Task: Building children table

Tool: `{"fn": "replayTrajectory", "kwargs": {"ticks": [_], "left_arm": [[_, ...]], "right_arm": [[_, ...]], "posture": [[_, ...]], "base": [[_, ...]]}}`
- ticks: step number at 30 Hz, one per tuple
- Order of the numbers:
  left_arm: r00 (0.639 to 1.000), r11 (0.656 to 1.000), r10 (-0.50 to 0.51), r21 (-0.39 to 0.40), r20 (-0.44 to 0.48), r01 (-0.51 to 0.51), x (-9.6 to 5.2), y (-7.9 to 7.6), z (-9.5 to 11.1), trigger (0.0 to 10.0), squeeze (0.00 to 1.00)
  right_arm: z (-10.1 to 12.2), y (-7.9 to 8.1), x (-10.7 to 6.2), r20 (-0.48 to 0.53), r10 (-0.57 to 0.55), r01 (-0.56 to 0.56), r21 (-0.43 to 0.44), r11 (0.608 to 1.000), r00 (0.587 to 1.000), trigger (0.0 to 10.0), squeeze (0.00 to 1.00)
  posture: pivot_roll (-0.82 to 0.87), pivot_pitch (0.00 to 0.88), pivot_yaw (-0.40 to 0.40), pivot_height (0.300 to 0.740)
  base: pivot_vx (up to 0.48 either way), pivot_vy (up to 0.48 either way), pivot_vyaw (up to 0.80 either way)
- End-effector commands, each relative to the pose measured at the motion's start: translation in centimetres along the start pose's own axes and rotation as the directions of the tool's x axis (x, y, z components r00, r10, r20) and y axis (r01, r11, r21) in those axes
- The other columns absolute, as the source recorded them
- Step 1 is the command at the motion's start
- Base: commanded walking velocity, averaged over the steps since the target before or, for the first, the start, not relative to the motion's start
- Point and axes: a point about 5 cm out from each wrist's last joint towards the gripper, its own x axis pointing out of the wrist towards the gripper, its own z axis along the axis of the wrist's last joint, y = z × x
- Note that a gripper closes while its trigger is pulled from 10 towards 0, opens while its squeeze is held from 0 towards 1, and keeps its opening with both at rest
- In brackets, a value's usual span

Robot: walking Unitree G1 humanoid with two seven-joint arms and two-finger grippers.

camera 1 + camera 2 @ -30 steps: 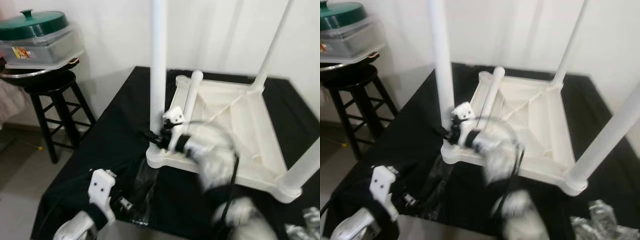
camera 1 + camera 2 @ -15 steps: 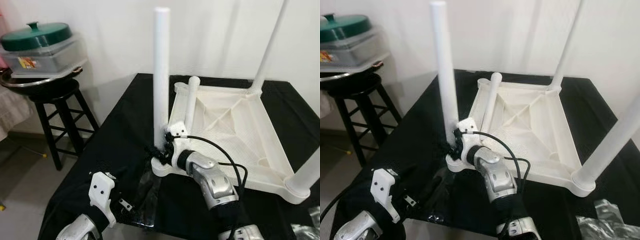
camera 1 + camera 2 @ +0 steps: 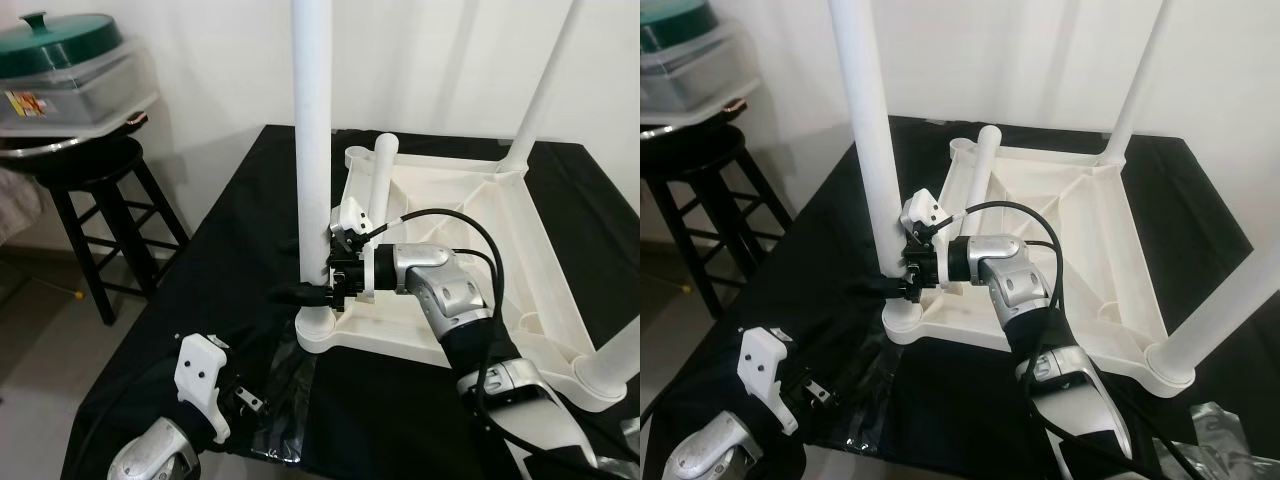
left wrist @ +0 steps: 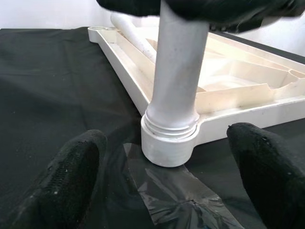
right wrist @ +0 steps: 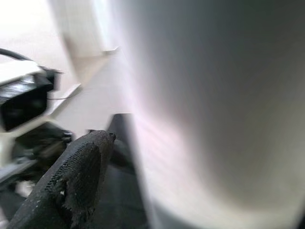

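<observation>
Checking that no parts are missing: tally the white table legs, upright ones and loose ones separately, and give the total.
Upright legs: 3 (near-left leg in the right claw, far-right leg, near-right leg)
Loose legs: 1 (loose leg lying on the upturned tabletop)
Total: 4

The right claw (image 3: 312,292) reaches leftward, fingers open around something, while the left claw (image 4: 164,183) hangs low, spread.

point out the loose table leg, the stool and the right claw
loose table leg (image 3: 383,182), left eye view, mid shaft, lying in the upturned tabletop
stool (image 3: 95,165), left eye view, seat edge
right claw (image 3: 312,290), left eye view, between fingertips
</observation>
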Motion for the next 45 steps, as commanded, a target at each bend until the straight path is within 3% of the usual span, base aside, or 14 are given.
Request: {"fn": "replayTrajectory", "kwargs": {"ticks": [1, 2, 3, 14, 18, 19, 21, 25, 31, 32, 35, 36, 42, 45], "left_arm": [[1.0, 1.0, 0.007, -0.015, -0.019, -0.007, -0.1, 0.0, -0.5, 10.0, 0.0], [1.0, 1.0, 0.006, -0.016, -0.019, -0.006, -0.1, 0.0, -0.5, 10.0, 0.0], [1.0, 1.0, 0.005, -0.017, -0.019, -0.005, -0.1, 0.0, -0.5, 10.0, 0.0], [1.0, 1.0, 0.006, -0.019, -0.018, -0.006, -0.2, 0.0, -0.4, 10.0, 0.0], [1.0, 1.0, 0.007, -0.019, -0.018, -0.007, -0.5, 0.0, -0.4, 10.0, 0.0], [1.0, 1.0, 0.006, -0.021, -0.022, -0.007, -0.7, 0.2, -0.3, 10.0, 0.0], [1.0, 1.0, 0.005, -0.023, -0.023, -0.006, -0.8, 0.3, -0.2, 10.0, 0.0], [1.0, 1.0, 0.004, -0.023, -0.025, -0.005, -0.8, 0.4, -0.3, 10.0, 0.0], [1.0, 1.0, -0.003, -0.026, -0.028, 0.002, -0.7, 0.3, -0.4, 10.0, 0.0], [1.0, 1.0, 0.001, -0.025, -0.027, -0.001, -0.6, 0.3, -0.4, 10.0, 0.0], [1.0, 1.0, 0.011, -0.024, -0.022, -0.011, -0.6, 0.3, -0.4, 10.0, 0.0], [1.0, 1.0, 0.014, -0.023, -0.021, -0.014, -0.5, 0.3, -0.5, 10.0, 0.0], [1.0, 1.0, 0.009, -0.026, -0.022, -0.009, -0.4, 0.2, -0.5, 10.0, 0.0], [1.0, 1.0, 0.003, -0.029, -0.023, -0.004, -0.2, 0.1, -0.6, 10.0, 0.0]], "right_arm": [[0.6, 0.1, 0.7, 0.009, 0.062, -0.062, -0.005, 0.998, 0.998, 10.0, 0.0], [0.5, 0.1, 0.8, 0.003, 0.103, -0.103, 0.011, 0.995, 0.995, 3.6, 0.0], [0.2, 0.0, 1.0, -0.009, 0.122, -0.122, 0.025, 0.992, 0.992, 0.0, 0.0], [-1.3, -0.7, 0.8, 0.002, 0.023, -0.023, 0.056, 0.998, 1.0, 0.0, 0.0], [-4.0, -0.3, 0.5, -0.028, -0.176, 0.178, 0.114, 0.978, 0.984, 0.0, 0.0], [-7.5, -0.3, 1.1, -0.18, -0.751, 0.758, 0.329, 0.563, 0.635, 0.0, 0.0], [-9.0, 2.9, 2.5, -0.245, -0.711, 0.751, 0.27, 0.602, 0.659, 0.0, 0.0], [-9.0, 4.7, 4.0, -0.19, -0.637, 0.664, 0.213, 0.716, 0.747, 0.0, 0.0], [-8.5, 3.5, 3.8, -0.16, -0.652, 0.671, 0.199, 0.714, 0.741, 0.0, 0.0], [-8.2, 3.0, 3.9, -0.167, -0.649, 0.67, 0.175, 0.721, 0.742, 9.5, 0.0], [-7.8, 2.7, 4.1, -0.161, -0.631, 0.651, 0.164, 0.741, 0.759, 10.0, 0.0], [-7.0, 2.4, 4.3, -0.123, -0.57, 0.584, 0.184, 0.791, 0.812, 10.0, 1.0], [-3.6, 1.5, 3.6, 0.004, -0.431, 0.424, 0.175, 0.889, 0.902, 10.0, 1.0], [-1.2, 1.3, 2.4, 0.092, -0.186, 0.177, 0.096, 0.98, 0.978, 10.0, 1.0]], "posture": [[0.03, 0.012, 0.005, 0.74], [0.03, 0.012, 0.005, 0.74], [0.03, 0.011, 0.003, 0.74], [0.03, 0.018, 0.002, 0.74], [0.03, 0.031, 0.001, 0.74], [0.01, 0.043, 0.007, 0.74], [0.0, 0.054, 0.018, 0.74], [-0.01, 0.05, 0.029, 0.74], [0.0, 0.038, 0.015, 0.74], [0.01, 0.035, 0.015, 0.74], [0.01, 0.032, 0.012, 0.74], [0.01, 0.03, 0.01, 0.74], [0.01, 0.019, 0.011, 0.74], [0.01, 0.014, 0.009, 0.74]], "base": [[0.0, 0.0, 0.0], [0.0, 0.0, 0.0], [0.0, 0.0, 0.0], [0.0, 0.0, 0.0], [0.0, 0.0, 0.0], [0.0, 0.0, 0.0], [0.0, 0.0, 0.0], [0.0, 0.0, 0.0], [0.0, 0.0, 0.0], [0.0, 0.0, 0.0], [0.0, 0.0, 0.0], [0.0, 0.0, 0.0], [0.0, 0.0, 0.0], [0.0, 0.0, 0.0]]}}
